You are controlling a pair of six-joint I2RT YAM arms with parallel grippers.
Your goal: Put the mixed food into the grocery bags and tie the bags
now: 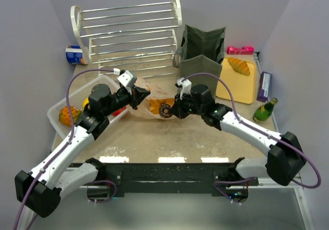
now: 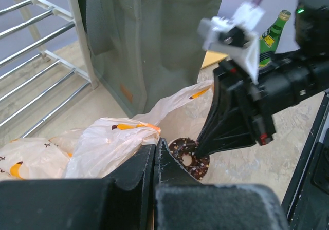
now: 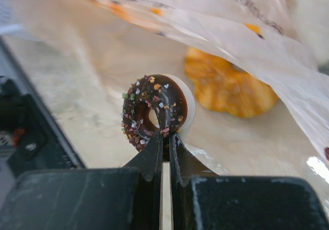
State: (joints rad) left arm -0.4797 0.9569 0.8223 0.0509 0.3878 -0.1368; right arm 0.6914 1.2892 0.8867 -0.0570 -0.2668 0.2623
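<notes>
The thin peach plastic bag [image 1: 151, 100] lies crumpled on its side at the centre of the table, and an orange pastry [image 3: 231, 89] shows through its film. The left gripper [image 1: 139, 95] sits at the bag's 9 o'clock end, its jaws pressed together on a fold of the film. The right gripper [image 1: 173, 108] is at the bag's 4 o'clock edge, clamped on the rim of a chocolate doughnut [image 3: 156, 112] (sprinkled, held up on edge), just beside the bag. The green tote [image 1: 203, 50] stands upright at 1 o'clock. It is next to the white rack [image 1: 128, 35] at 12 o'clock. A white basket [image 1: 53, 116] at 9 o'clock holds fruit [image 1: 68, 115]. At 3 o'clock a green bottle [image 1: 264, 111] sits near a yellow cutting board [image 1: 241, 89].
</notes>
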